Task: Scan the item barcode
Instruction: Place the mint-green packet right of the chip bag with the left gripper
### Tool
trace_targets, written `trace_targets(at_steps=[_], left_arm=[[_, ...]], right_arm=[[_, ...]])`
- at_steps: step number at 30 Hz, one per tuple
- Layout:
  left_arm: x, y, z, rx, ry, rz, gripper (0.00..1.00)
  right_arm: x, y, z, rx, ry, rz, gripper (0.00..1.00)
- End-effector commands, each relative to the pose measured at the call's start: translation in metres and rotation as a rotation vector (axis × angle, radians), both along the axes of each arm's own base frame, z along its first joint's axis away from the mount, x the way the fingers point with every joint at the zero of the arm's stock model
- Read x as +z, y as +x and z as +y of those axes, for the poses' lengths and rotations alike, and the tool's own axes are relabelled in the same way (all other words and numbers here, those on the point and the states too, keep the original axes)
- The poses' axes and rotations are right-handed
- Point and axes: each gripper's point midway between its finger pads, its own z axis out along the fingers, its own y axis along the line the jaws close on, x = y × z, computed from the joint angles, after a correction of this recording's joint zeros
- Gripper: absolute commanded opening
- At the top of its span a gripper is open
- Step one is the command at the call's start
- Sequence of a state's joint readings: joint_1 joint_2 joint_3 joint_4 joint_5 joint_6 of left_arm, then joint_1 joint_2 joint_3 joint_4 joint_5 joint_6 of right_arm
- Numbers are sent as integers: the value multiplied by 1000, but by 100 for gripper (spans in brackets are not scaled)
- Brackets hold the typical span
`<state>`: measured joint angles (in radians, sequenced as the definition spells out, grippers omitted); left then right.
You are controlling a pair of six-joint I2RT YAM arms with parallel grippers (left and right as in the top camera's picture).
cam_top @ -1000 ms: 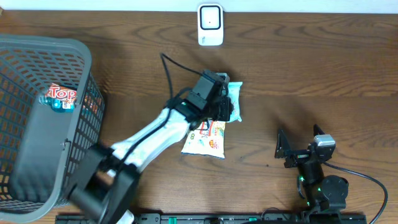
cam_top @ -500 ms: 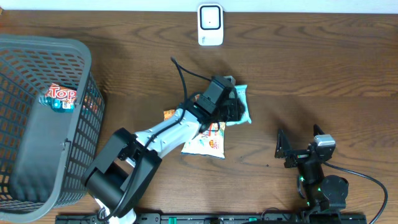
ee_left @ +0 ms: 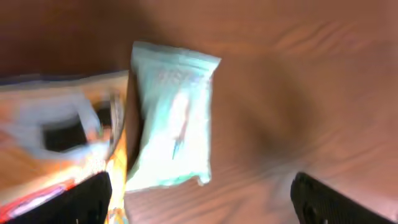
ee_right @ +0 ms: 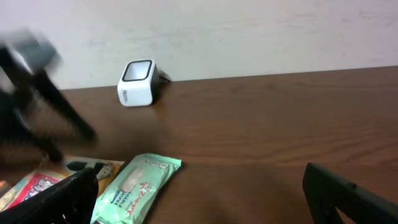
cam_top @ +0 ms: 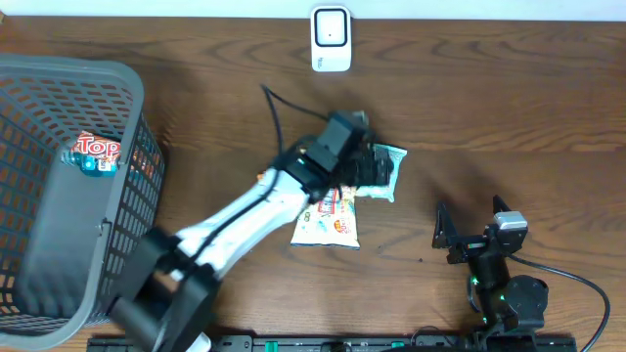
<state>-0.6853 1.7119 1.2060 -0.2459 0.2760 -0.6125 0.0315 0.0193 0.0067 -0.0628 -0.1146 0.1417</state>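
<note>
A mint-green wipes packet (cam_top: 396, 159) lies flat on the wooden table, right of centre. My left gripper (cam_top: 376, 168) hovers over its left part. In the left wrist view that packet (ee_left: 174, 134) lies loose on the wood above the gap of my open left gripper (ee_left: 202, 208), with nothing held. The white barcode scanner (cam_top: 331, 39) stands at the table's far edge. My right gripper (cam_top: 471, 223) is open and empty near the front right. In its own view the right gripper (ee_right: 199, 199) faces the packet (ee_right: 138, 185) and the scanner (ee_right: 138, 81).
A colourful snack bag (cam_top: 328, 217) lies partly under the left arm, touching the packet's left side. A grey mesh basket (cam_top: 29, 215) at the left holds a red-and-white "Top" packet (cam_top: 96, 152). A black cable (cam_top: 279, 112) loops off the left arm.
My left gripper went from shut on the mint packet to wide open, letting it go. The packet now lies further right on the table, turned slightly.
</note>
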Motion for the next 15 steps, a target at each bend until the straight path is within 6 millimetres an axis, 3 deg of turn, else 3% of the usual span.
trace_targets(at_steps=[1, 3, 6, 10, 13, 15], left_arm=[[97, 26, 25, 37, -10, -225, 92], [128, 31, 55, 95, 61, -281, 95], [170, 37, 119, 277, 199, -343, 96], [225, 36, 221, 578, 346, -430, 100], [247, 28, 292, 791, 392, -444, 99], [248, 15, 345, 975, 381, -390, 99]], right_arm=[[-1, 0, 1, 1, 7, 5, 99], [-1, 0, 1, 1, 7, 5, 99], [-1, 0, 1, 1, 7, 5, 99], [-1, 0, 1, 1, 7, 5, 99], [-1, 0, 1, 1, 7, 5, 99], [-1, 0, 1, 1, 7, 5, 99]])
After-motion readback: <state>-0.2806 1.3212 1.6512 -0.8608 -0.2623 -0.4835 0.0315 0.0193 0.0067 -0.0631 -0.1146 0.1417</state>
